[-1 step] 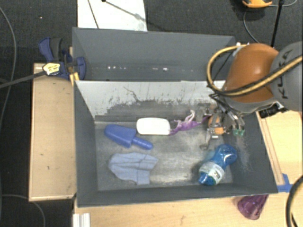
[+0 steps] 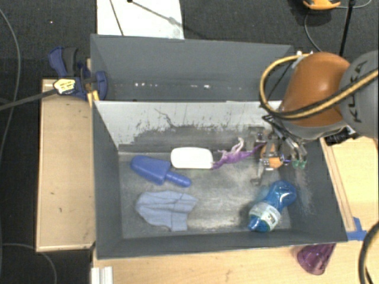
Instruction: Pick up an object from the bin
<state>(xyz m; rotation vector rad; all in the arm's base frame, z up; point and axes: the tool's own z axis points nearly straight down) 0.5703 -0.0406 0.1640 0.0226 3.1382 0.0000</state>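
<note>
My gripper (image 2: 265, 171) hangs low at the right side of the bin, under the orange dome of the wrist. Just below it lies a small blue plastic bottle (image 2: 269, 206) with a label, tilted toward the front left. A thin purple toy (image 2: 234, 154) stretches along the floor just left of the gripper, toward the back wall. Something orange shows between the fingers.
A white oval bar (image 2: 191, 158) lies at the back middle. Left of it sits a blue scoop-shaped tool (image 2: 157, 170). A crumpled light-blue cloth (image 2: 166, 209) rests at the front left. The arm and its cables cover the bin's right rim.
</note>
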